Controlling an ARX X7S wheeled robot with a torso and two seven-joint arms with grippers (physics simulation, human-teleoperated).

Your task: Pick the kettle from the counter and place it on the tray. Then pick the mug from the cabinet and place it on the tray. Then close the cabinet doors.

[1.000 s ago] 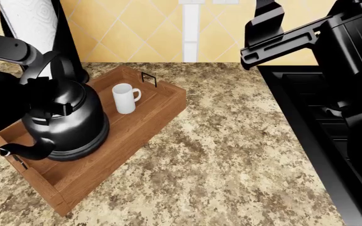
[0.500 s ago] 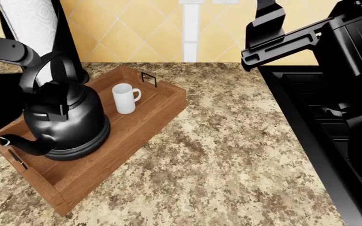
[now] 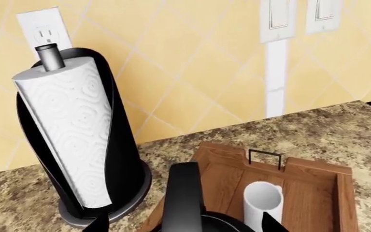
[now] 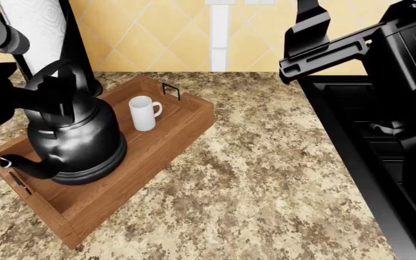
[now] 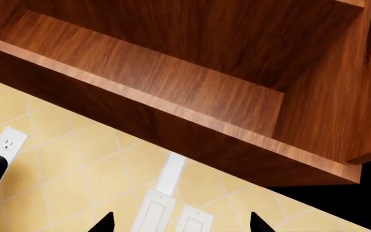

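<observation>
1. Counter [image 4: 266, 179]: speckled granite worktop. The black stovetop [image 4: 367, 141] borders it on the robot's right, and the yellow tiled wall stands behind.
2. Cabinet [image 5: 172, 82]: the right wrist view looks up into its open wooden interior, with shelf edge and side panel visible. An open door shows at the right edge of that view. Judging from how things lie, closing the doors is the step left.
3. Tray [image 4: 179, 135]: sits angled on the counter at the robot's left, just in front of the paper-towel holder [image 3: 89, 140].
4. Kettle [image 4: 71, 141]: upright on the tray's near half, spout toward the near-left corner.
5. Left gripper [image 4: 52, 95]: hovers at the kettle's arched handle. In the left wrist view the fingertips [image 3: 100, 223] stand apart, either side of the handle, not clamped on it.
6. Right gripper [image 5: 180, 223]: raised and pointing up at the cabinet. Its tips are spread and hold nothing.
7. Mug [image 4: 143, 112]: small, white, upright on the tray's far half, near the kettle but apart from it.
8. Risks, as judged: a left finger could snag the handle on withdrawal, tipping the kettle or knocking it into the mug. The right arm could push a door from a bad angle, slip off, or leave it ajar.
</observation>
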